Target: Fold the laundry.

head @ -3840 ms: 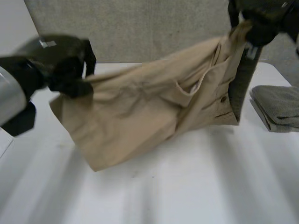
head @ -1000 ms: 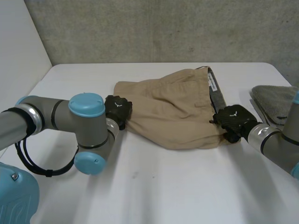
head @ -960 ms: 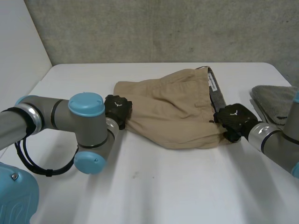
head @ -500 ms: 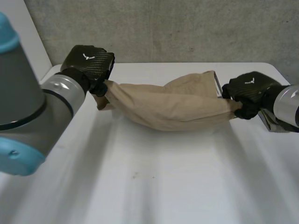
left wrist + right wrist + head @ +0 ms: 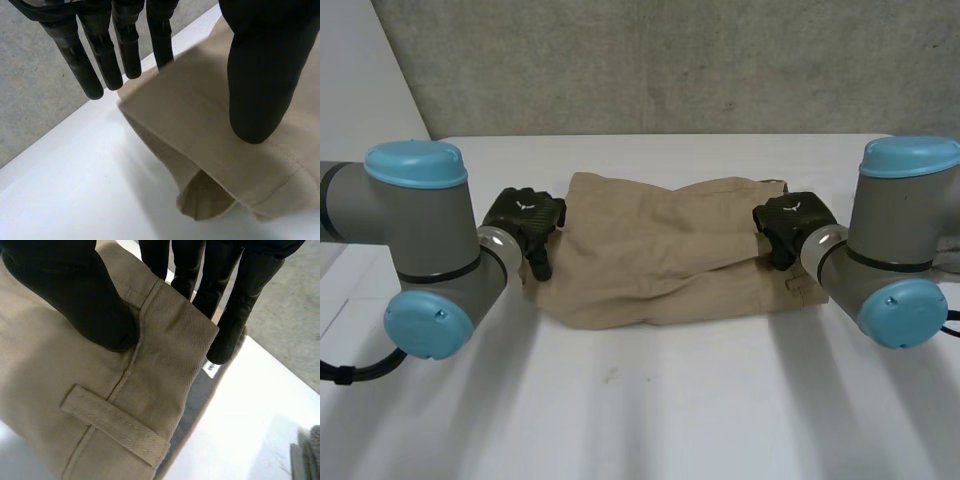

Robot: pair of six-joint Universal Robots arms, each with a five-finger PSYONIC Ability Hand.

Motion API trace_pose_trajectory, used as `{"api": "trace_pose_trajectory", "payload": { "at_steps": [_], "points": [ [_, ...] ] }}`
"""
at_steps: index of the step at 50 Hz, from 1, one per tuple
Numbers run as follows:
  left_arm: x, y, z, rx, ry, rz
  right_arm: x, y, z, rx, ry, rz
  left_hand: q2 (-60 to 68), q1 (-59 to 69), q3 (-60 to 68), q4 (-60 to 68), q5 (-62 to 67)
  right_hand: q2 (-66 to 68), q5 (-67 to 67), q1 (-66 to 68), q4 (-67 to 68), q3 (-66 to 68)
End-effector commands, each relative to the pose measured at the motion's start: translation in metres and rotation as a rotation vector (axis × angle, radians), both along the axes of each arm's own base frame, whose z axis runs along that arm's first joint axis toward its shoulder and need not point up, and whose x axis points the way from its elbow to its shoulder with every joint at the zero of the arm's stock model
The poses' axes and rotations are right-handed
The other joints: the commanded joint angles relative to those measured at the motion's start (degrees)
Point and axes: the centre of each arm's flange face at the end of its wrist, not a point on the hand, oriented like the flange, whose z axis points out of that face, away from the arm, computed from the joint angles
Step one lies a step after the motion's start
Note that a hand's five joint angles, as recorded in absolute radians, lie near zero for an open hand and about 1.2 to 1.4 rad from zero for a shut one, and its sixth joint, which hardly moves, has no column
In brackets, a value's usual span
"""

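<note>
Khaki shorts [image 5: 650,260] lie folded across the middle of the white table [image 5: 650,410]. My left hand [image 5: 525,220] is at their left end, at a leg hem. There its thumb [image 5: 255,75] rests on top of the cloth [image 5: 200,130], while its straight fingers [image 5: 100,60] stand apart beyond the hem edge, so it is open. My right hand [image 5: 788,222] is at the right end, on the waistband. Its thumb [image 5: 70,295] presses the waistband [image 5: 165,340] from above and its fingers [image 5: 235,305] reach behind the edge, pinching it beside a belt loop [image 5: 115,425].
A folded grey towel [image 5: 306,455] lies on the table to the right of the shorts. Both arms [image 5: 420,240] stand low at either side of the shorts. A grey wall runs behind the table's far edge.
Both hands came down and nearer, bringing the stretched shorts from the air onto the table. The left hand's fingers have straightened off the hem.
</note>
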Motion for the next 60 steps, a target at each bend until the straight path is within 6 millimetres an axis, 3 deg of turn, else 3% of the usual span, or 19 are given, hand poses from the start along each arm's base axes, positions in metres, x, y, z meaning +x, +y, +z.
{"api": "trace_pose_trajectory", "payload": {
  "at_steps": [1,6,11,14,18,30,40,44,47,49,53,57,60],
  "points": [
    [0.012,0.032,0.03,-0.036,0.035,0.02,-0.004,-0.002,0.0,-0.01,0.005,-0.032,1.3,0.5,1.2,2.0,2.2,12.7,13.2,24.5,11.8,12.8],
    [0.014,0.06,0.03,-0.022,0.055,-0.006,-0.004,-0.001,-0.003,-0.006,0.006,-0.032,5.0,4.2,4.9,5.7,5.9,12.7,13.2,24.5,11.8,12.8],
    [0.009,0.091,0.018,-0.02,0.054,-0.063,-0.004,-0.001,-0.01,0.011,0.013,-0.032,8.4,7.5,8.2,9.1,9.2,12.7,13.2,24.5,11.8,12.8],
    [0.007,0.094,0.011,-0.037,0.053,-0.075,-0.004,0.0,-0.011,0.016,0.014,-0.03,8.2,7.4,8.1,8.9,9.1,12.7,13.2,24.5,11.8,12.8],
    [0.003,0.086,0.006,-0.086,0.075,-0.072,-0.004,0.002,-0.01,0.018,0.013,-0.028,8.2,7.4,8.1,8.9,9.1,12.7,13.2,24.5,11.8,12.8],
    [-0.005,0.045,-0.034,-0.084,-0.001,-0.046,-0.006,0.007,-0.009,0.026,0.014,-0.024,8.4,7.5,8.2,9.1,9.2,12.7,13.2,24.5,11.8,12.8],
    [-0.007,0.034,-0.045,-0.078,-0.021,-0.042,-0.007,0.007,-0.009,0.024,0.013,-0.025,11.6,10.7,11.4,12.3,12.4,12.7,13.2,24.5,11.8,12.8],
    [-0.009,0.029,-0.047,-0.079,-0.02,-0.04,-0.006,0.006,-0.009,0.016,0.01,-0.025,27.7,26.8,27.5,28.4,28.5,12.7,13.2,24.5,11.8,12.8],
    [-0.008,0.025,-0.048,-0.08,-0.019,-0.032,-0.006,0.007,-0.011,0.019,0.01,-0.021,52.4,51.5,52.3,53.1,53.2,12.7,13.2,24.5,11.8,12.8],
    [-0.006,0.023,-0.048,-0.08,-0.018,-0.027,-0.006,0.007,-0.011,0.02,0.012,-0.019,53.4,52.6,53.3,54.1,54.3,12.7,13.2,24.5,11.8,12.8],
    [-0.007,0.028,-0.041,-0.085,-0.015,-0.035,-0.005,0.01,-0.004,0.009,0.027,-0.006,53.4,52.6,53.3,54.1,54.3,12.7,13.2,24.5,11.8,12.8],
    [-0.003,0.036,0.003,-0.138,0.031,-0.032,-0.008,0.019,0.024,-0.042,0.078,0.033,53.4,52.6,53.3,54.1,54.3,12.7,13.2,24.5,11.8,12.8],
    [0.003,0.045,0.039,-0.183,0.053,-0.03,-0.011,0.028,0.057,-0.112,0.125,0.067,53.4,52.6,53.3,54.1,54.3,12.7,13.2,24.5,11.8,12.8]
  ]
}}
